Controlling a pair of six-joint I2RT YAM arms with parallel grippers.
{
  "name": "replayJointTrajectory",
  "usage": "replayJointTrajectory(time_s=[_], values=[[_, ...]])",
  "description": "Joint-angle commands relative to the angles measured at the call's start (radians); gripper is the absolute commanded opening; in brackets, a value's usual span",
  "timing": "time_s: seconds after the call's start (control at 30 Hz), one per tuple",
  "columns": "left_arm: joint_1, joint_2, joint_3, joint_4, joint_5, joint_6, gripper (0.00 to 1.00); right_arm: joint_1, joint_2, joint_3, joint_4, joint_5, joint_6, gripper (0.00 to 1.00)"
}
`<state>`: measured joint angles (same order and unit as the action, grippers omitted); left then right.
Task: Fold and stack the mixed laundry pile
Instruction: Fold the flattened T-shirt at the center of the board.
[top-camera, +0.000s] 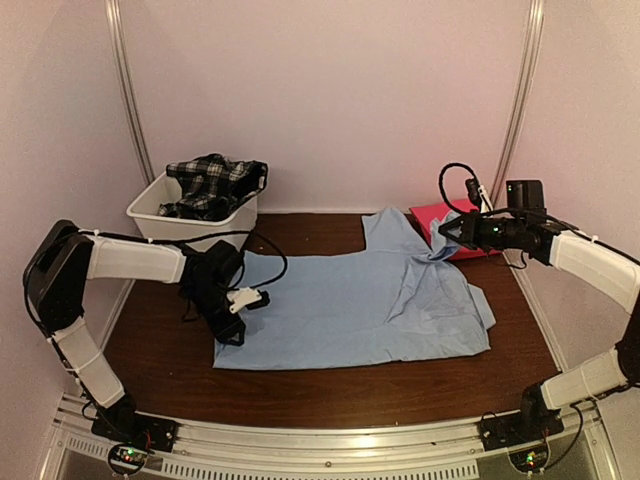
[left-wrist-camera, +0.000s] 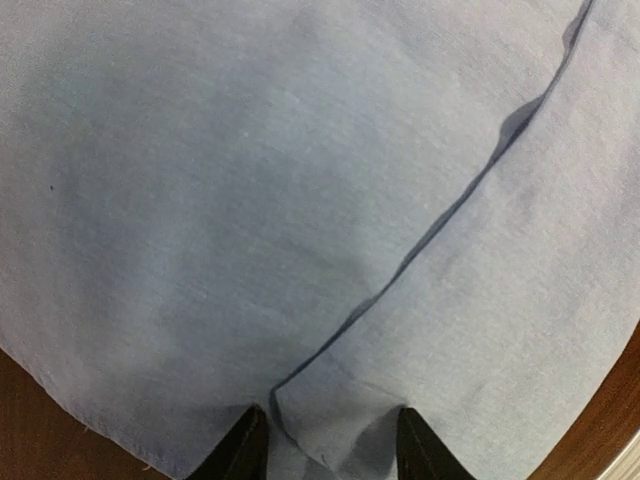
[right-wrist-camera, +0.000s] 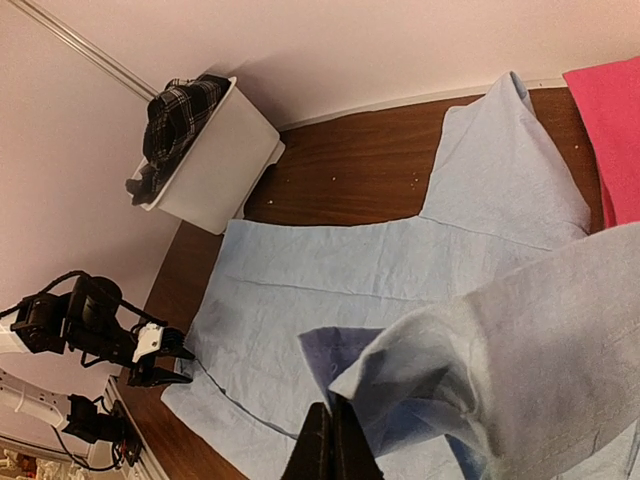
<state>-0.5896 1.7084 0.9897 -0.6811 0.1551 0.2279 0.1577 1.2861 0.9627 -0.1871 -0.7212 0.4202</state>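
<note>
Left arm (top-camera: 130, 258), 9 o'clock: white link shells, black joint housings, black jaws, and a white fitting at the wrist. A loose black cable (top-camera: 284, 262) trails beside it.

Right arm (top-camera: 590, 262), 3 o'clock: same finish, with a black cable loop (top-camera: 441, 182) and green wrist lights.

Left base (top-camera: 130, 432) at 7 o'clock and right base (top-camera: 520, 425) at 5 o'clock: black, each with a green light showing.

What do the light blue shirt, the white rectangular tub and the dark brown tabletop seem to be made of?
The light blue shirt: thin woven cloth, likely cotton or a blend, matte; it creases and drapes limply. The white rectangular tub: moulded plastic, smooth, thin rigid walls. The dark brown tabletop: wood or wood-look laminate, slight sheen; I cannot tell which.
</note>
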Motion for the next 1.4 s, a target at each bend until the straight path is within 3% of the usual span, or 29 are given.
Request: replayJointTrajectory(time_s=[0.0,0.23,0.53,0.7,0.93,1.37], values=[[-0.014,-0.004,-0.008,0.007,0.012,0.011,0.39,0.006,-0.027,0.047,-0.018,0.016,-0.017,0.0],[-0.028,-0.064,-0.011,-0.01,0.022,0.002,0.0,0.006,-0.036,0.073,-0.027,0.022,-0.015,0.0],[-0.026,-0.171,-0.03,0.009,-0.079,-0.02,0.0,0.006,-0.05,0.1,-0.039,0.034,-0.018,0.0],[-0.024,-0.143,-0.002,-0.003,-0.038,-0.017,0.0,0.006,-0.052,0.104,-0.043,0.031,-0.018,0.0],[0.01,-0.195,-0.029,0.005,-0.117,-0.059,0.0,0.006,-0.046,0.175,-0.033,0.051,-0.019,0.0],[0.025,-0.153,-0.025,0.011,-0.233,-0.088,0.0,0.006,0.053,0.325,0.038,0.026,0.028,0.0]])
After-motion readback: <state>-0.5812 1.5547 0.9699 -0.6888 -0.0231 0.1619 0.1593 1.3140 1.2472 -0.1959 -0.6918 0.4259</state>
